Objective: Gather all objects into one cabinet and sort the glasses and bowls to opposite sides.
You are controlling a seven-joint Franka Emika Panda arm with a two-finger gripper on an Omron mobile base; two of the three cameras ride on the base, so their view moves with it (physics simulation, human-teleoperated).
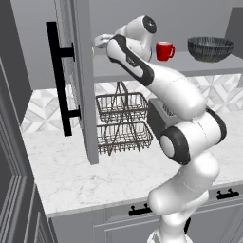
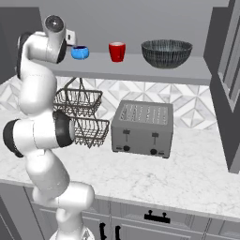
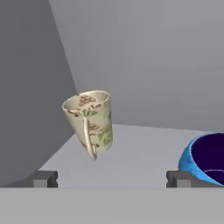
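The hand (image 3: 112, 178) stood apart, gripping nothing, facing an upright cream cup (image 3: 89, 123) on the shelf (image 3: 140, 153), blue cup (image 3: 204, 158) beside.

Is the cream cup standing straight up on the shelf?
Yes, the cream cup stands straight up on the shelf, its handle facing the camera.

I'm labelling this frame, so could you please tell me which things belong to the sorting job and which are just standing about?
Job: cream cup, blue cup, red mug, dark grey bowl, cabinet shelf, open gripper.
Standing about: toaster, wire baskets.
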